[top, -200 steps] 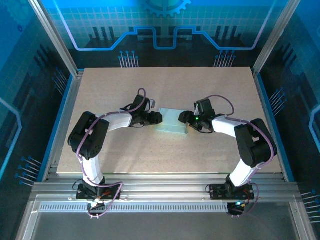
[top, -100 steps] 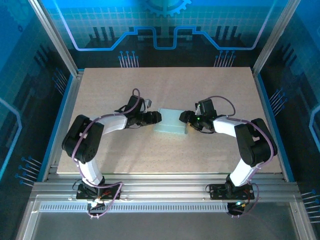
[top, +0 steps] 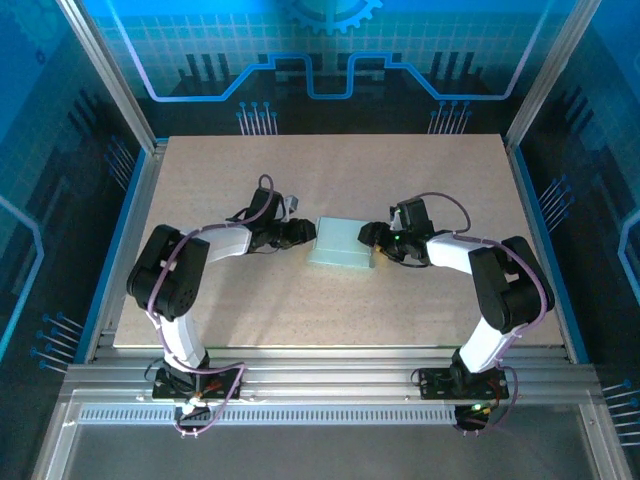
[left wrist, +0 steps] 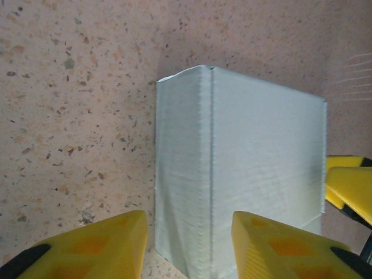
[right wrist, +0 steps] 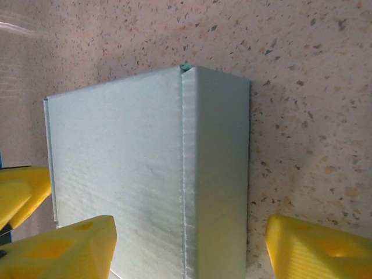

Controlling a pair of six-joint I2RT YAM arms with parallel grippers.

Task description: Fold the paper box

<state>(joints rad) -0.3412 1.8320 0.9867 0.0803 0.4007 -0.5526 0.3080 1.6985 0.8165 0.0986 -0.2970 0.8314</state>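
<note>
The paper box (top: 343, 245) lies folded into a flat pale mint rectangle in the middle of the table. My left gripper (top: 303, 232) sits at its left end and is open. In the left wrist view its yellow fingers (left wrist: 93, 247) straddle the box's (left wrist: 244, 163) near corner edge, with a small gap at the left finger. My right gripper (top: 368, 236) sits at the box's right end, open wide. In the right wrist view its jaws (right wrist: 190, 232) stand either side of the box's (right wrist: 128, 163) side wall; the right finger stands clear of it.
The box rests on a speckled beige tabletop (top: 250, 300) with free room all around. Aluminium rails (top: 320, 375) run along the near edge by the arm bases. Blue and black patterned panels (top: 100, 120) wall the sides and back.
My left gripper has drawn back slightly to the left along the box's left end, and its elbow has swung outward. The right arm and the box have not moved.
</note>
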